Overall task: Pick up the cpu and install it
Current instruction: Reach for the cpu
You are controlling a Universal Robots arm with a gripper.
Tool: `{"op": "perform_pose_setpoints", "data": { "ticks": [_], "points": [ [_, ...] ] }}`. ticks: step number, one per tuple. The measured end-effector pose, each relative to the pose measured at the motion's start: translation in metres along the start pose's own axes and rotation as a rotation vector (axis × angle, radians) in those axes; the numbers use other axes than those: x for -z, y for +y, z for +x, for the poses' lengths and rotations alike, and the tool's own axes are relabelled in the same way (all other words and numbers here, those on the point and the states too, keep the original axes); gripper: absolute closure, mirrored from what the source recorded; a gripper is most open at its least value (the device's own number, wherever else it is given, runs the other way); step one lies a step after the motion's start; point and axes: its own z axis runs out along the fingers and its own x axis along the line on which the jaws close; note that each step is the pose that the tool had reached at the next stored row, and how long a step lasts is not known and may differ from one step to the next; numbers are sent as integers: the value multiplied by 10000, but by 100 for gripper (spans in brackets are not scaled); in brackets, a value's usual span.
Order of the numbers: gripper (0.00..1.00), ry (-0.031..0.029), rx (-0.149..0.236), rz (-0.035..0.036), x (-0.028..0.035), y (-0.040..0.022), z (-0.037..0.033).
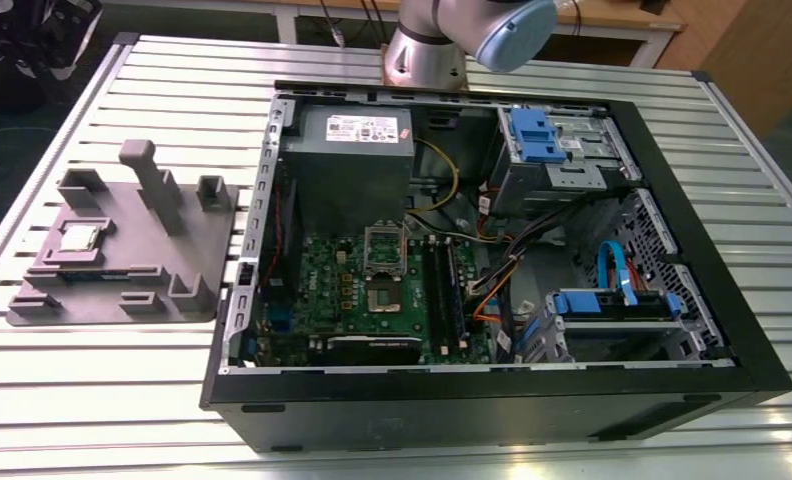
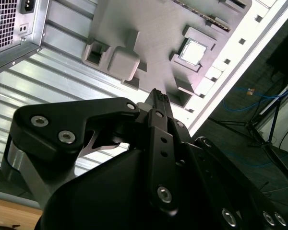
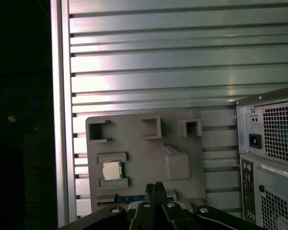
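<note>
Item: cpu [image 1: 79, 237], small square chip w/ silvery top.
Location: lying flat in a shallow pocket of the grey holder tray [image 1: 169, 262], on the exterior view's left side of the table; seen also in both wrist views [image 2: 192, 51] [image 3: 112, 170].
Status: not picked up, nothing touching it.
Claw: [image 3: 153, 186] fingers pressed together, nothing between them; also in second wrist view [image 2: 157, 93].
Claw position: up over the tray, well apart from the cpu; in first wrist view the tips sit just beside the memory stick [image 3: 129, 197].
Memory stick: long, narrow, green-blue; lies along the tray edge near the cpu pocket.
Tray: grey, w/ several raised blocks and one tall post [image 1: 143, 170]; sits beside the computer case, not touching it as far as can be told.
Computer case: [image 1: 503, 415] black, on its side, panel off, inside facing up; rear grilles visible in first wrist view [image 3: 276, 139].
Motherboard: [image 1: 329, 290] green, inside case; silver socket frame [image 1: 385, 245] near its middle.
Arm: [image 1: 463, 40] base at far edge of table behind the case.
Table: [image 1: 103, 400] slatted aluminium, carries tray and case.
</note>
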Motion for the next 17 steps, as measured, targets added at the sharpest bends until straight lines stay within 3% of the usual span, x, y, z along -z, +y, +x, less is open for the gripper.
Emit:
{"op": "perform_pose_setpoints", "data": {
  "ticks": [17],
  "points": [
    [89,0,0,0,0,-2,32]
  ]
}}
